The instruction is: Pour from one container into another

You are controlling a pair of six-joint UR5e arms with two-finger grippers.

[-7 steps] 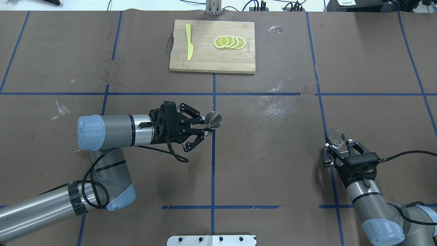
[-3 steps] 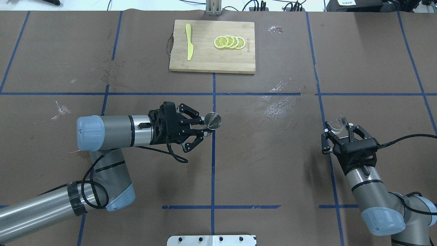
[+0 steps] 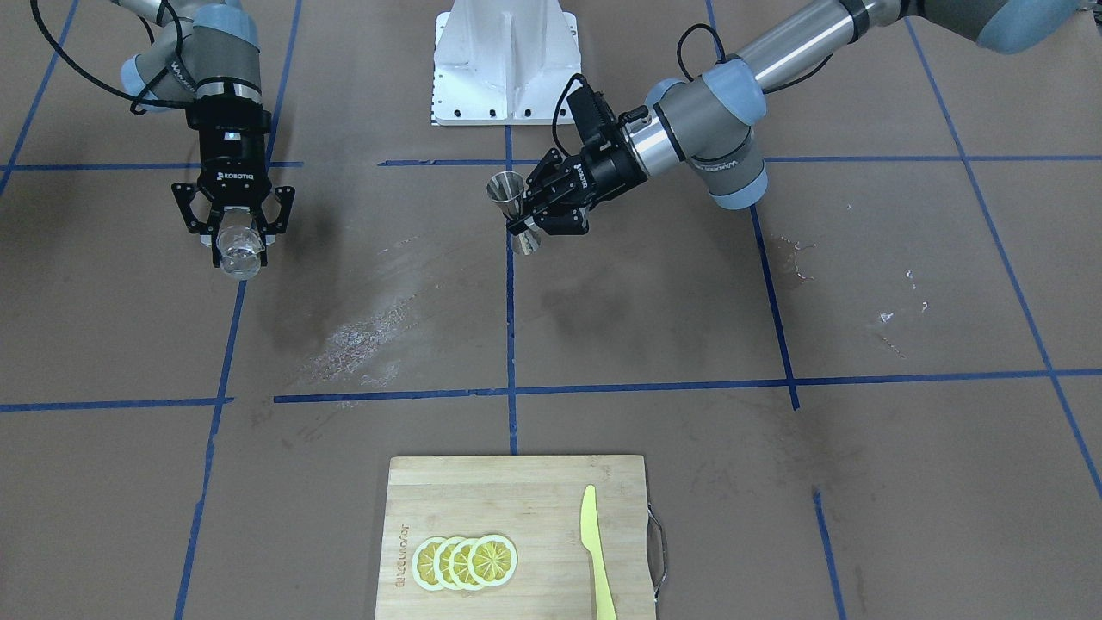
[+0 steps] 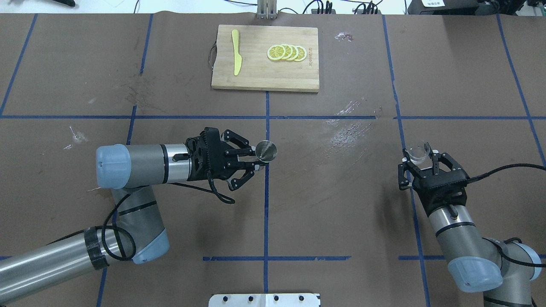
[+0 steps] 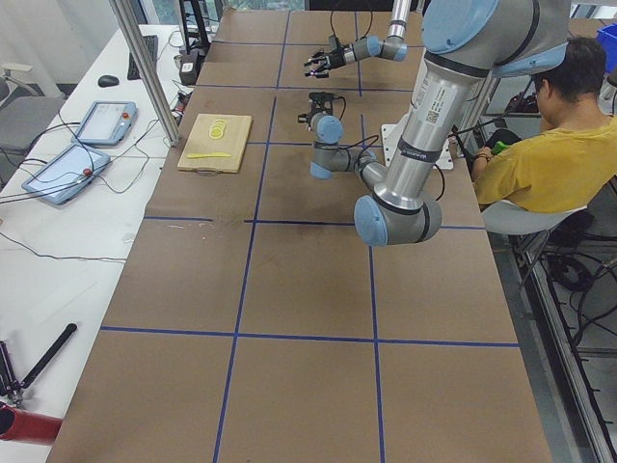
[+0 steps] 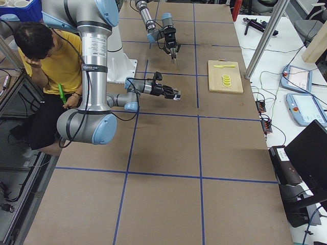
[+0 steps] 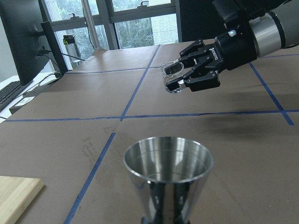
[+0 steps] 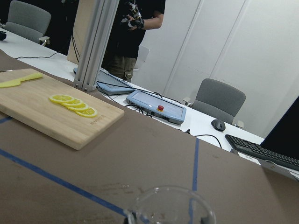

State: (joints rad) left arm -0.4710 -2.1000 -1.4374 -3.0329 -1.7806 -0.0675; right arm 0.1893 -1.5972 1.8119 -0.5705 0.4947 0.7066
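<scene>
The steel jigger [image 4: 266, 151] stands upright above the table's middle, and my left gripper [image 4: 257, 159] is shut on its narrow waist. The front view shows the jigger [image 3: 514, 205] clear of the table. Its open cone [image 7: 168, 175] shows at the lower middle of the left wrist view. The clear glass cup [image 4: 418, 151] is far to the right, with my right gripper [image 4: 420, 157] shut on it. That cup [image 3: 238, 250] hangs above the table, a wide gap away from the jigger. In the left wrist view the cup [image 7: 172, 75] shows in the right gripper [image 7: 186, 79].
A wooden cutting board [image 4: 256, 76] lies at the far middle with lemon slices [image 4: 286, 52] and a yellow knife [image 4: 236, 51]. The white robot base [image 3: 505, 60] sits on the near side. A seated person [image 5: 540, 145] is beside the table.
My right gripper has carried the glass cup forward, away from the robot's base, and slightly left. The left gripper and jigger have stayed put.
</scene>
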